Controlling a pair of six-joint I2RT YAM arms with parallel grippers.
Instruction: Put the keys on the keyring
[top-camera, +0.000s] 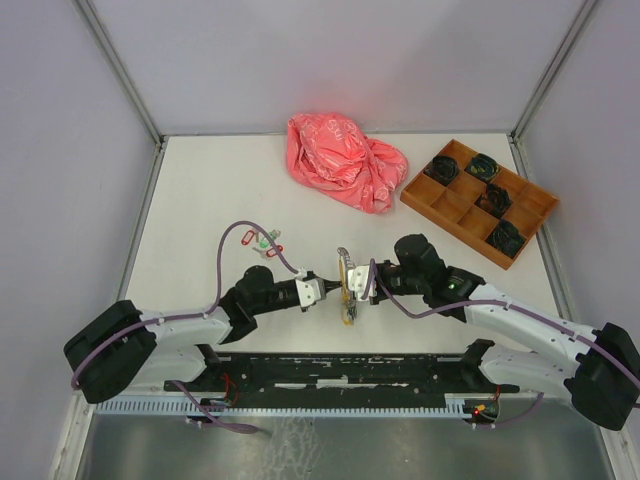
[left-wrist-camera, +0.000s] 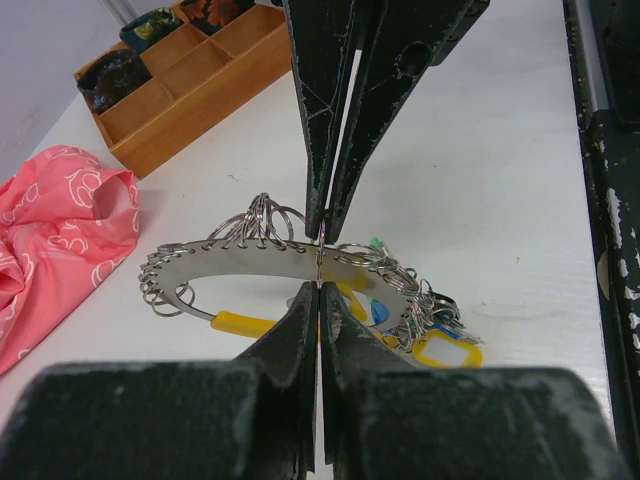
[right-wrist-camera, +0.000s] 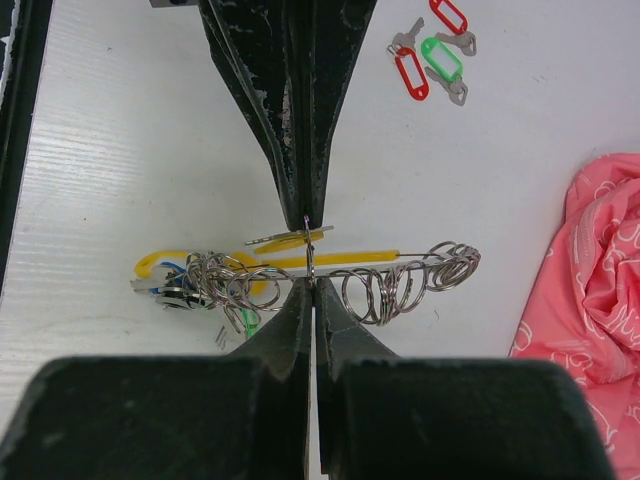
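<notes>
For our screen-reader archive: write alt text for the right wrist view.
Two pairs of jaws, the right gripper from below and the left gripper from above, close tip to tip on the keyring, crowded with small loops. Loose keys with red and green tags lie beyond; a pink bag at right.

Desk (top-camera: 200, 190) – white top, with a fine straight grain in the close views. Pale metal edging (top-camera: 146, 220) runs along its left side.

Three plain walls close it in: back wall (top-camera: 330, 50), left wall (top-camera: 60, 150), right wall (top-camera: 600, 120), all flat pale lavender-grey, unmarked.

Slim grey metal posts stand at both far corners, left post (top-camera: 120, 65) and right post (top-camera: 550, 65), leaning outward in the top view.

Near edge: black rail (top-camera: 330, 372), paint chipped; below it a white slotted strip (top-camera: 300, 407), then brushed metal sheet (top-camera: 300, 445).

Light even and soft – shadows faint.
</notes>
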